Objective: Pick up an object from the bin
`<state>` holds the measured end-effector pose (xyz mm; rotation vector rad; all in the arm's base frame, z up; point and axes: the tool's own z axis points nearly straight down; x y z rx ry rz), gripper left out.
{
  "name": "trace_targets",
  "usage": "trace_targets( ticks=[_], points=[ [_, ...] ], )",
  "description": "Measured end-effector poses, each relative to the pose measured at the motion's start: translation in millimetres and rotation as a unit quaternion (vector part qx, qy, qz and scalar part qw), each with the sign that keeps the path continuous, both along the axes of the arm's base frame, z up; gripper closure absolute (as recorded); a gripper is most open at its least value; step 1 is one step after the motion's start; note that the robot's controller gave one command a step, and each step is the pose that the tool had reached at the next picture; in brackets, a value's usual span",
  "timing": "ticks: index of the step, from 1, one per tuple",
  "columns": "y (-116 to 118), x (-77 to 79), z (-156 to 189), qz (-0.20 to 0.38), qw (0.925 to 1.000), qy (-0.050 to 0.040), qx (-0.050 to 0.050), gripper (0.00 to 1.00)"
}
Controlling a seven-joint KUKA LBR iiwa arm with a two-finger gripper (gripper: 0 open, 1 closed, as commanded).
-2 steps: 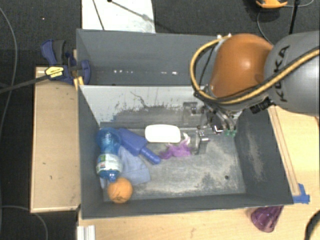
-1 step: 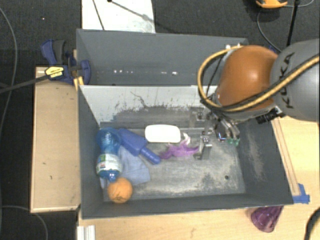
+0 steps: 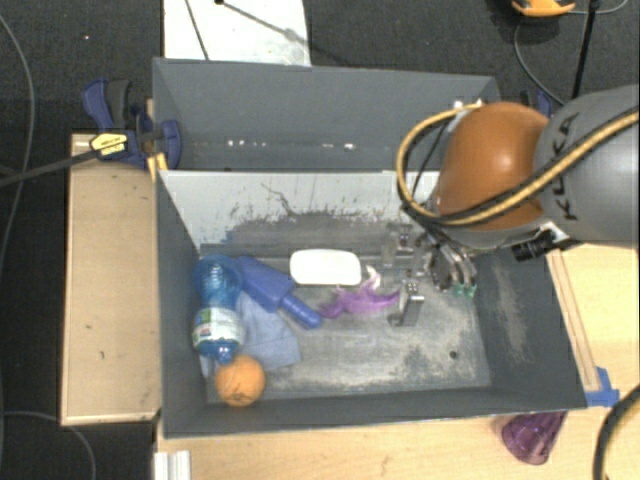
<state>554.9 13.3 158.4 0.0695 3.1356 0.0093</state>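
Evidently the approach step was in hand, with nothing yet lifted from the grey metal bin (image 3: 330, 118). The arm (image 3: 590, 168), with its orange cover (image 3: 490, 163), was seen entering from 3 o'clock, and the gripper (image 3: 406, 306) was set low over the bin floor, a little toward 3 o'clock of centre; whether it was released or clenched could not be told, and nothing could be made out in its grasp. A blue water bottle (image 3: 215, 308) was laid along the wall at 9 o'clock, with a crumpled blue cloth (image 3: 272, 343) beside it and a blue handled piece (image 3: 272, 288) slanted across both. A white oval object (image 3: 325, 267) was placed toward 12 o'clock of centre. A small purple piece (image 3: 362, 303), curved and thin, was found just beside the gripper at its 9 o'clock, and was judged the likeliest thing to be picked. A small orange ball (image 3: 240, 380) was lodged in the corner at 7 o'clock. For the next move, the gripper would need to be brought over the purple piece, closed around it, and raised straight up, clear of the white object.
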Motion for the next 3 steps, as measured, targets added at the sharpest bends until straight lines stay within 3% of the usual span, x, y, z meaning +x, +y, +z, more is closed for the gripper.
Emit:
trace_targets(
  ticks=[1,2,3],
  points=[
    [1,15.4,-25,0.021,0.9998,-0.0070,0.000,0.00],
    [1,24.1,-54,0.100,0.9950,-0.0048,-0.001,0.00],
    [29,26.9,-80,0.077,0.9970,-0.0070,-0.001,0.00]
  ],
)
